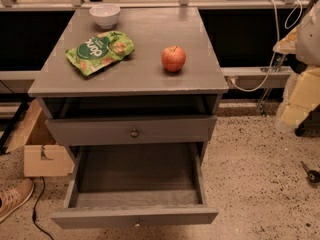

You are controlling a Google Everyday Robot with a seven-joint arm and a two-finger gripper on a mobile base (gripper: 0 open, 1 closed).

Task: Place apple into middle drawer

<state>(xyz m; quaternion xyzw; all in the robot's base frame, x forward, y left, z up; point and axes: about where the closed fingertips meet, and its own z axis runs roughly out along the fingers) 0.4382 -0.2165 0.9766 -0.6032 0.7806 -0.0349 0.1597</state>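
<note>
The apple (pixel 173 58) is small, round and red with a yellowish blush. It stands upright on the right part of the grey cabinet top (pixel 150 76). The middle drawer (pixel 135 216) is the lower of the two grey drawers. It is pulled far out toward the camera and its inside is bare. My gripper (pixel 300 101) is part of a pale, blurred arm shape at the right edge of the view. It is well to the right of the cabinet, apart from the apple, and holds nothing that I can see.
A green snack bag (pixel 100 51) lies on the left of the cabinet top and a white bowl (pixel 105 15) stands at its back. The upper drawer front (pixel 134 133) has a dark knob. A cardboard box (pixel 42 156) and a shoe (pixel 12 198) sit at the lower left.
</note>
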